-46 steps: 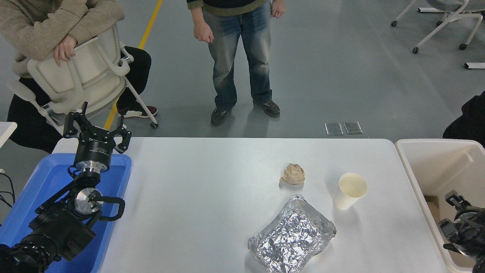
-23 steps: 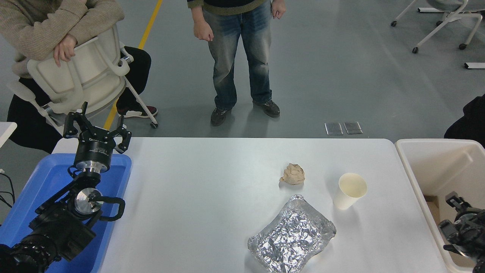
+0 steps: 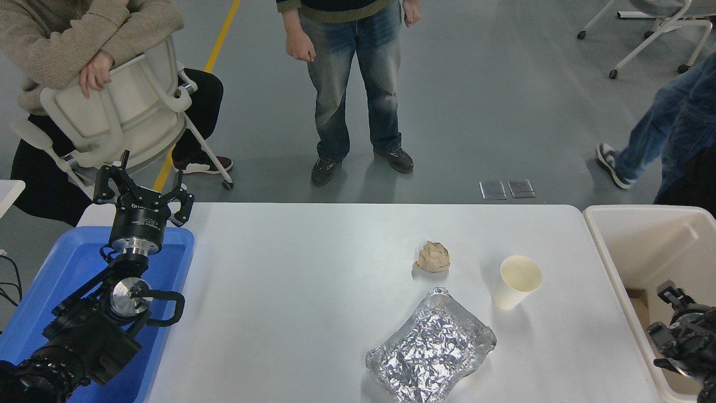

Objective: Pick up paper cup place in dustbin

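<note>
The paper cup [image 3: 516,281] stands upright on the white table [image 3: 313,291], right of its middle, mouth open to the top. The dustbin [image 3: 643,240] is the off-white tub off the table's right end. My right gripper [image 3: 679,330] is low at the right edge, over the dustbin's near part and well to the right of the cup; only part of it shows. My left gripper [image 3: 144,188] is open and empty, parked above the far end of a blue tray [image 3: 67,263] at the lower left.
A crumpled tan paper ball [image 3: 432,257] lies left of the cup. A crumpled foil sheet [image 3: 430,348] lies in front of it. One person sits at the far left, one stands at the far middle, and a person's legs [image 3: 654,134] show at the right.
A person's legs in blue jeans have come into view at the far right. Neither arm, nor the cup, has moved.
</note>
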You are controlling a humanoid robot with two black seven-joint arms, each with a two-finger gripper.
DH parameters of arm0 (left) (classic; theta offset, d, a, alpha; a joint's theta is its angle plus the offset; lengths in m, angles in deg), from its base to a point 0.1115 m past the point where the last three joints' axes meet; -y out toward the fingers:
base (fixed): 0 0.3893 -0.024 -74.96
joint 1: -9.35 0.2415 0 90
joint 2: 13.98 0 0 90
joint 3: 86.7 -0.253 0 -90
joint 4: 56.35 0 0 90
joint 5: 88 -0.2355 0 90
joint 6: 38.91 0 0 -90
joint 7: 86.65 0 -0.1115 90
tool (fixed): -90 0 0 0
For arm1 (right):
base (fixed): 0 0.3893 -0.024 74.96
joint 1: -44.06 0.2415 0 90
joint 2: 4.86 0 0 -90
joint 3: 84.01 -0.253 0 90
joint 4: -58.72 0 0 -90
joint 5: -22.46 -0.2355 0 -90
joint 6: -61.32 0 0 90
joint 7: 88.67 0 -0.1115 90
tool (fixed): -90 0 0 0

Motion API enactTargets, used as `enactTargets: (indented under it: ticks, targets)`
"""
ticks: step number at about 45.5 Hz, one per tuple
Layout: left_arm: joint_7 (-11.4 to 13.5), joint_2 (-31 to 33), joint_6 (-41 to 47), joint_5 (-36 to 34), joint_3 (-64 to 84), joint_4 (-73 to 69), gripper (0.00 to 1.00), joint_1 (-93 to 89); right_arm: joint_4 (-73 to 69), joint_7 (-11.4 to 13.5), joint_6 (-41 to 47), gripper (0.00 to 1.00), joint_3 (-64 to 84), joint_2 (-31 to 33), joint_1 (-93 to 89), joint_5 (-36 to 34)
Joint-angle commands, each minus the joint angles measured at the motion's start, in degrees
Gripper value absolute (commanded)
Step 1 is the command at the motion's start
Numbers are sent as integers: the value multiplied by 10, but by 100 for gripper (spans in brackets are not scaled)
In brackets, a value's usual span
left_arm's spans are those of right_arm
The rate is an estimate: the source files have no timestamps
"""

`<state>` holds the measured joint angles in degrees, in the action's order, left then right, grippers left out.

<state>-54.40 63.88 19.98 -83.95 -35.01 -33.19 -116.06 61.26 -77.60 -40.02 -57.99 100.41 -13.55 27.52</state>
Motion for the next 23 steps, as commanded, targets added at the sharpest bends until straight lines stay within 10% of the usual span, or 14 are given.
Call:
enactTargets:
  ticks: [1, 23]
  targets:
    - [0, 0, 0, 0, 0, 0, 99, 0, -5, 0, 2, 100, 0, 5, 1, -1]
    - [0, -1, 0, 0, 0, 0, 99, 0, -5, 0, 2, 100, 1, 2, 1, -1]
